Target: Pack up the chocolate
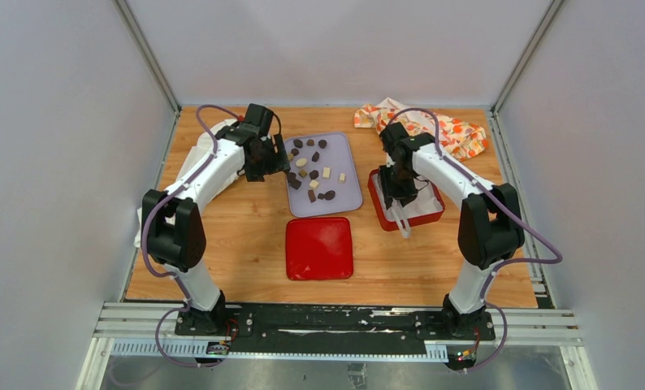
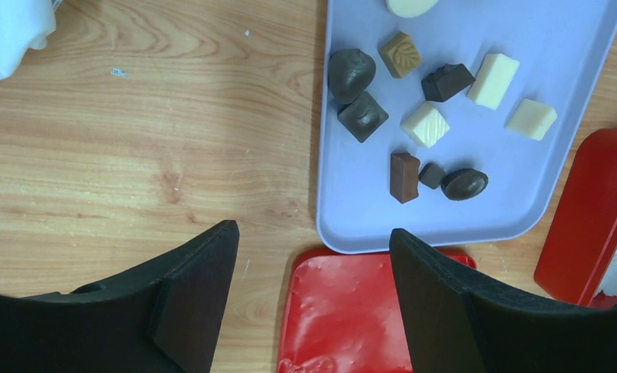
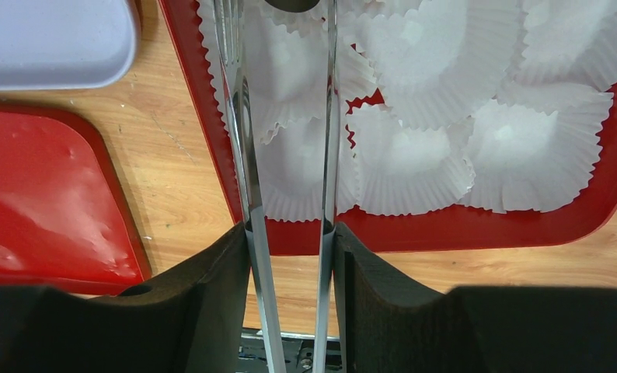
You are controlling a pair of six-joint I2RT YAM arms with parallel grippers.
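Gripping metal tongs [image 3: 247, 155] in right pincer [image 3: 290, 241], partly closed, above paper cups [image 3: 414, 167] in red box [image 3: 476, 227]. Hovering left pincer [image 2: 313, 264] wide open, empty, over bench [image 2: 134, 155] beside lavender tray [image 2: 352, 225] bearing the chocolate [image 2: 405, 177].

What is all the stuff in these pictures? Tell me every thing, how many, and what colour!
chocolates: over a dozen, mostly dark brown, some tan or cream, on the tray
tray: one, lilac, middle of the table
lid: one, red, flat, in front of the tray
box: one, red, right of the tray
paper cups: several, white, inside the box
tongs: one pair, silver, over the box
patterned cloth: one, orange and white, far right corner
white cloth: one, far left
table: one, light wood
left gripper: black, open, empty, beside the tray
right gripper: black, clamped on the tongs
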